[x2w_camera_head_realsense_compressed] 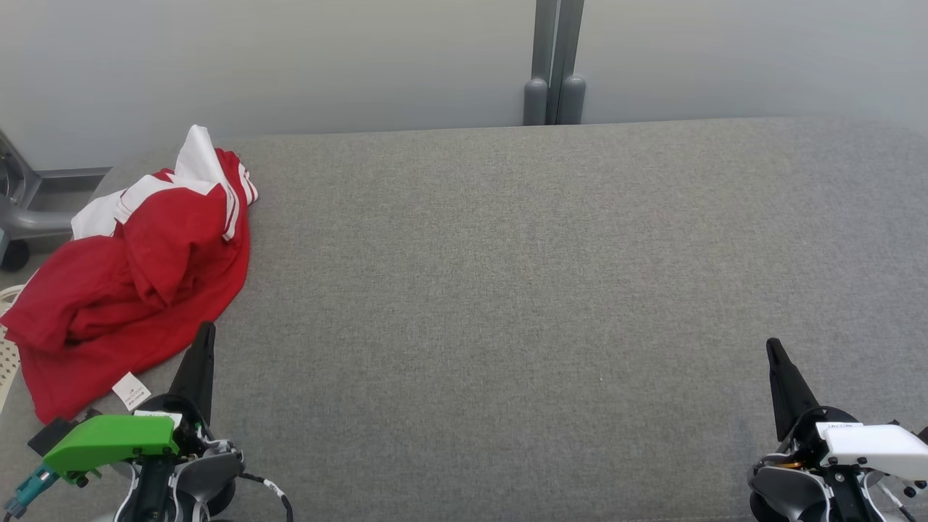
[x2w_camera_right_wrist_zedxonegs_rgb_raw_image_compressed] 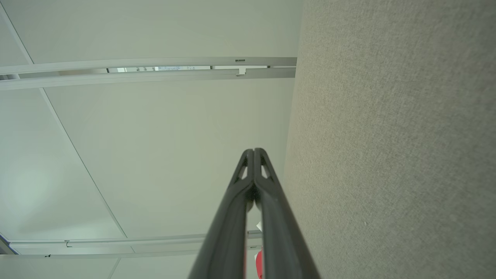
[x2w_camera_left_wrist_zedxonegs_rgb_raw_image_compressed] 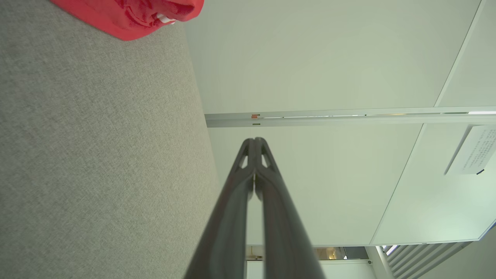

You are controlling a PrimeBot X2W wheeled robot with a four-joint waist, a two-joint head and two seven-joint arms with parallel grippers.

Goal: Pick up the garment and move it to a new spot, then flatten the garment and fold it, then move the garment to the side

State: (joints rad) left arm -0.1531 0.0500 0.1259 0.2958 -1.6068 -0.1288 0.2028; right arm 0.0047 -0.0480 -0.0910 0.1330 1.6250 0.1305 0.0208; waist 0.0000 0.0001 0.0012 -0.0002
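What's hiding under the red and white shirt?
The shirt lies crumpled on the grey cloth surface, which shows beside it. At its left edge a white holed thing peeks out. Whatever is beneath the folds is covered.

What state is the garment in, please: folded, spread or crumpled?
Crumpled: the garment lies bunched in uneven, overlapping folds, its label showing.

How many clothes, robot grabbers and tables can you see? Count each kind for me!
red and white garment: 1
grippers: 2, the left gripper and the right gripper, both shut
grey fabric surface: 1
Total: 4
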